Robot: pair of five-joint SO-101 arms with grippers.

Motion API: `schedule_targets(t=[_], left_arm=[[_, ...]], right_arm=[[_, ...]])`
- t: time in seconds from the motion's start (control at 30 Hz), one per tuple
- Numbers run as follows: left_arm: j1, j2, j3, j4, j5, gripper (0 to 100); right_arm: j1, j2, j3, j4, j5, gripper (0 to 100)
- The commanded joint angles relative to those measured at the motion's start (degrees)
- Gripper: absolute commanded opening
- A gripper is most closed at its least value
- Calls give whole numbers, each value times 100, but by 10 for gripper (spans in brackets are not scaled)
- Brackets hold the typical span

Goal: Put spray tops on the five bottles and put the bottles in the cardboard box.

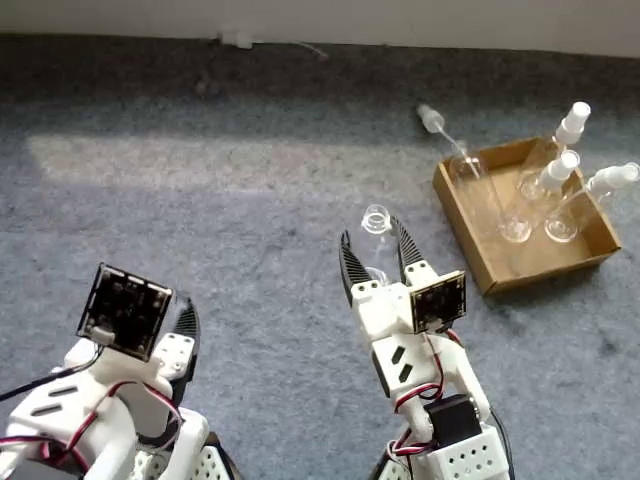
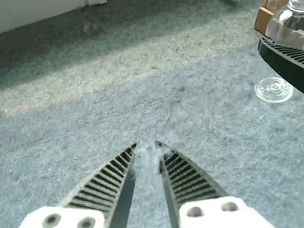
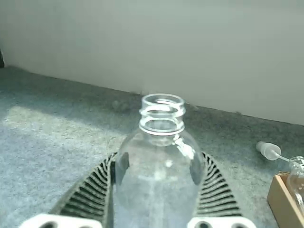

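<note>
Right gripper's (image 1: 370, 230) fingers clasp the upright open bottle (image 3: 159, 156); the loose spray top (image 1: 430, 118) lies beyond, near the cardboard box (image 1: 462, 232); left gripper (image 2: 147, 146) all but closed on a small clear thing

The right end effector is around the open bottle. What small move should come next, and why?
Probably carry the bottle toward the loose spray top lying near the box. The right end effector has its fingers against the bottle's sides, the bottle's neck is bare, and the top lies apart from it.
</note>
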Motion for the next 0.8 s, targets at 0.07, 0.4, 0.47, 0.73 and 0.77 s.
schedule_targets(t=[0.07, 0.4, 0.47, 0.73, 0.77], left_arm=[[-110, -1279, 470, 26, -53, 5], [-1824, -1420, 778, -18, -62, 5], [-1886, -1420, 910, -18, -62, 5], [-1886, -1420, 2501, -1389, -62, 5], [-1886, -1420, 2800, -1582, -62, 5]], right_arm=[[-57, -84, 875, -163, 62, 80], [-22, -48, 892, -66, 70, 80], [-22, -75, 892, 145, 70, 80], [-22, -75, 892, 980, 70, 80], [-22, -75, 884, 1103, 70, 80]])
